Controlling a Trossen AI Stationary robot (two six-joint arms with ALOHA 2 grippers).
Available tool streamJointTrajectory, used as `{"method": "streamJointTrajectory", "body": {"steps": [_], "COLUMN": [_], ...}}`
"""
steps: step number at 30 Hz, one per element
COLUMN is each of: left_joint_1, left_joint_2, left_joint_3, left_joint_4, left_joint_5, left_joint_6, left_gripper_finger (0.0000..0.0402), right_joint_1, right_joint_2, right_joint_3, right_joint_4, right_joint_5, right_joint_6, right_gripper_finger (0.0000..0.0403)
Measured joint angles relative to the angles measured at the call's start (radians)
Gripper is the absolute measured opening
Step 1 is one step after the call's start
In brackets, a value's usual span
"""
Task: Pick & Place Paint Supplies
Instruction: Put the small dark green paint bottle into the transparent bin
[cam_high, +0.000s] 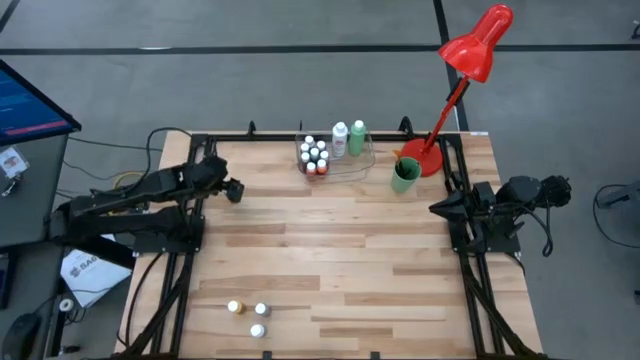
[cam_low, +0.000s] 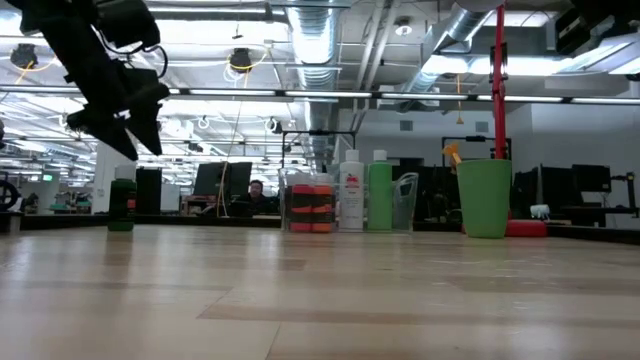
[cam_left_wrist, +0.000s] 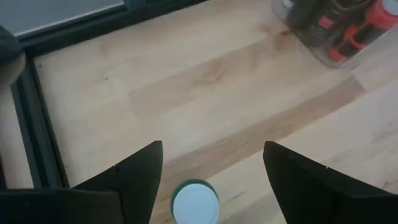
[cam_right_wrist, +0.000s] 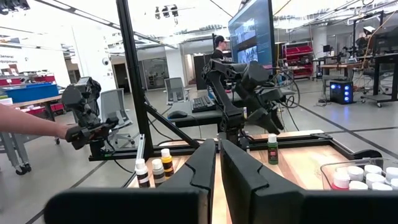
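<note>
While the left gripper (cam_left_wrist: 211, 180) is held above the left side of the table (cam_high: 340, 250), its fingers are spread apart and nothing is gripped between them. A small green bottle with a white cap (cam_left_wrist: 194, 200) is seen standing upright on the wood directly beneath the open fingers, untouched by either one; in the low view the same bottle (cam_low: 122, 205) is found below the raised gripper (cam_low: 128, 130).

The right gripper (cam_right_wrist: 217, 163) is parked at the table's right edge, its fingers pressed together and empty.

A clear plastic tray (cam_high: 352, 165) is placed at the far edge of the table, and a cluster of tiny white-capped bottles (cam_high: 315, 155) is packed into its left end, with a taller white bottle (cam_high: 340, 138) and a taller green bottle (cam_high: 358, 136) standing beside them. Just to the right, a green cup (cam_high: 404, 174) is set next to the base of a red lamp (cam_high: 470, 62).

Three more tiny bottles (cam_high: 250, 315) are grouped near the table's front edge, well apart from the tray.
</note>
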Motion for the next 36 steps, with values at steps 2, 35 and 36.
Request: {"method": "streamJointTrajectory", "body": {"steps": [2, 35, 36], "left_joint_1": [-0.002, -0.064, -0.064], "left_joint_2": [0.0, 0.195, 0.195], "left_joint_3": [0.0, 0.0, 0.0], "left_joint_4": [-0.008, -0.067, -0.064], "left_joint_5": [0.004, 0.084, 0.08], "left_joint_6": [-0.015, -0.204, -0.213], "left_gripper_finger": [0.0264, 0.0116, 0.011], "right_joint_1": [0.0, 0.0, 0.0], "right_joint_2": [0.0, 0.0, 0.0], "right_joint_3": [0.0, 0.0, 0.0], "right_joint_4": [0.0, 0.0, 0.0], "right_joint_5": [0.0, 0.0, 0.0], "right_joint_6": [0.0, 0.0, 0.0], "right_gripper_finger": [0.0021, 0.0021, 0.0021]}}
